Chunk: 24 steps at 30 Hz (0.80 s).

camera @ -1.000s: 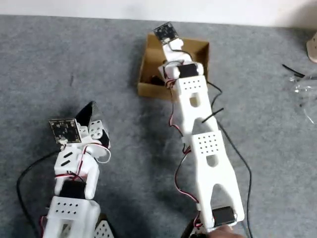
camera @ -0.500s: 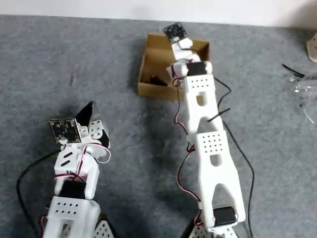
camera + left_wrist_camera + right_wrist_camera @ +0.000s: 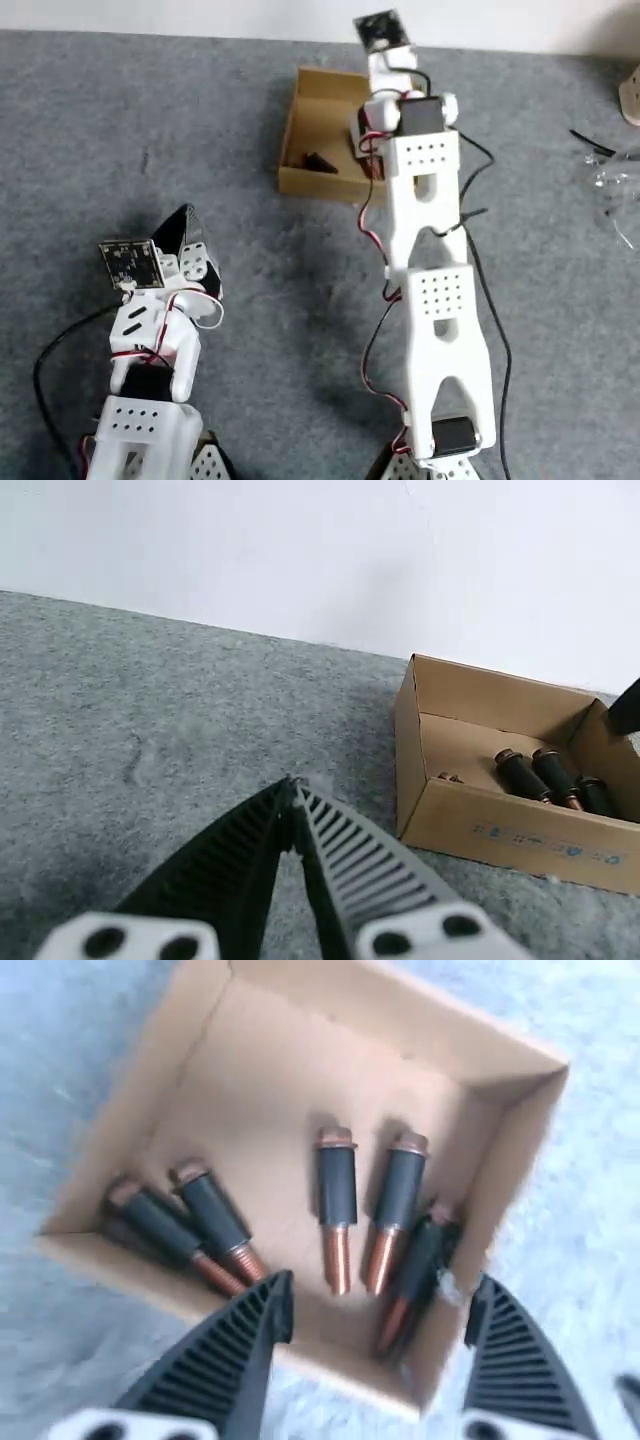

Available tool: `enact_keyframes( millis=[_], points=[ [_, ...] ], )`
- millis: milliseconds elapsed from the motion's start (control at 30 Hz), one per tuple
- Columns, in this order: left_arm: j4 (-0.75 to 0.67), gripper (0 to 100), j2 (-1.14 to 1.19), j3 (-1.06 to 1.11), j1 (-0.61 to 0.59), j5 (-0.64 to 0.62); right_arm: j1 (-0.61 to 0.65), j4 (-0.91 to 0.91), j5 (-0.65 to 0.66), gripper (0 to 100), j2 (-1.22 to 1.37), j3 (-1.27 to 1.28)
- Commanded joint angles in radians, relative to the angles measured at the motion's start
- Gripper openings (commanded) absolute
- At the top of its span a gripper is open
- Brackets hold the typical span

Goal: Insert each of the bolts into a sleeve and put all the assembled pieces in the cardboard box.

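The cardboard box (image 3: pixel 305 182) stands at the far middle of the grey mat. Several assembled pieces, copper bolts in black sleeves (image 3: pixel 336 1195), lie inside the box (image 3: pixel 255 1080). My right gripper (image 3: pixel 382 1288) hangs open just above the box's near wall, with nothing between its fingers (image 3: pixel 262 1322). In the high view the right arm (image 3: pixel 425 190) stretches over the box's right side. My left gripper (image 3: pixel 182 226) sits at the near left, shut and empty. In the left wrist view the left gripper (image 3: pixel 293 786) points toward the box (image 3: pixel 500 825), where some assembled pieces (image 3: pixel 538 774) show.
Clear plastic and black wire (image 3: pixel 608 170) lie at the far right edge of the mat. A white wall runs along the far side behind the box. Open grey mat lies between the two arms.
The right arm swung to the right and farther back over the box, uncovering the box's inside in the high view. The left arm kept still.
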<state>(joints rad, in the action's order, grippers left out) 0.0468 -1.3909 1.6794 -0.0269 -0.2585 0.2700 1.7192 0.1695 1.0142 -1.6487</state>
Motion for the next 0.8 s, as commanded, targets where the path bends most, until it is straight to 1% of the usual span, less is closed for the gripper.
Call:
enact_keyframes(
  millis=[0, 267, 633, 767],
  points=[
    [-0.006, 1, -0.007, 0.025, 0.016, 0.025, 0.039, 0.047, -0.028, 24.5, -0.14, -0.125],
    [-0.005, 1, -0.007, 0.025, 0.016, 0.025, 0.039, 0.047, -0.028, 24.5, -0.269, -0.12],
    [-0.003, 1, -0.007, 0.025, 0.015, 0.025, 0.035, 0.048, -0.023, 24.5, -0.53, -0.114],
    [-0.002, 1, -0.007, 0.025, 0.013, 0.025, 0.036, 0.048, -0.023, 24.5, -0.651, 0.01]
  ],
)
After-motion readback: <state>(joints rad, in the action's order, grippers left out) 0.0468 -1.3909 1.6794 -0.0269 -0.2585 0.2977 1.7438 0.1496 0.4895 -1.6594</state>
